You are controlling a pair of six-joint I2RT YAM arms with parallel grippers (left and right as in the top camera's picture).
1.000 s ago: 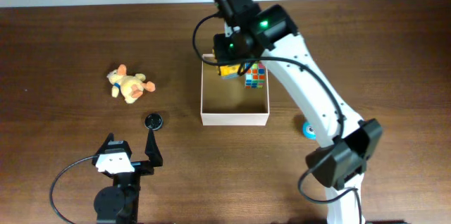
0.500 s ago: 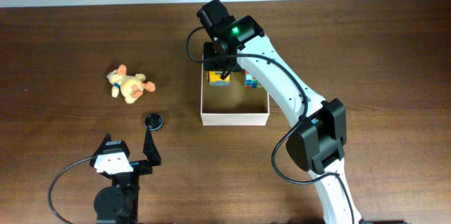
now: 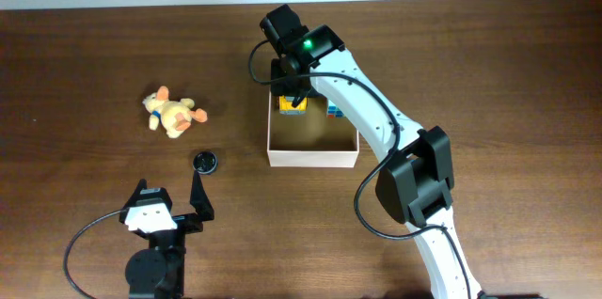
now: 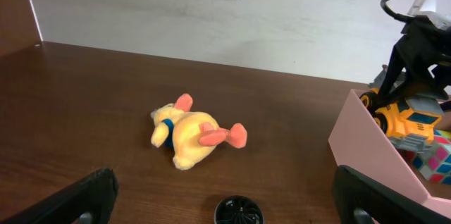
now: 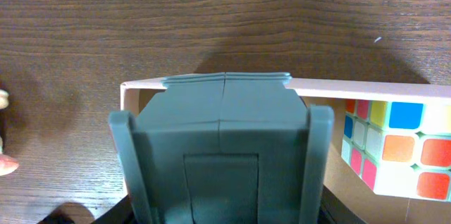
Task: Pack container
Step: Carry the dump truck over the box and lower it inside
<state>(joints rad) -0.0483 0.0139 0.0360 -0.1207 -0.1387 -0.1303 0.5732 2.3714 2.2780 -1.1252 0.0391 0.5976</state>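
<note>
The container, a shallow square box that is white outside and tan inside, sits at mid-table. My right gripper hangs over its back left corner, shut on a yellow toy truck. In the right wrist view the truck's grey bed fills the frame between the jaws, above the container's rim. A colour cube lies inside at the back right. My left gripper rests open near the front edge, holding nothing. From the left wrist the container's wall and the truck show at the right.
A yellow-and-orange plush animal lies left of the container, also visible from the left wrist. A small black round object sits on the table just ahead of my left gripper. A pale wall runs along the table's far edge.
My right arm has lowered the truck over the container's back left corner. The left arm has stayed still.
</note>
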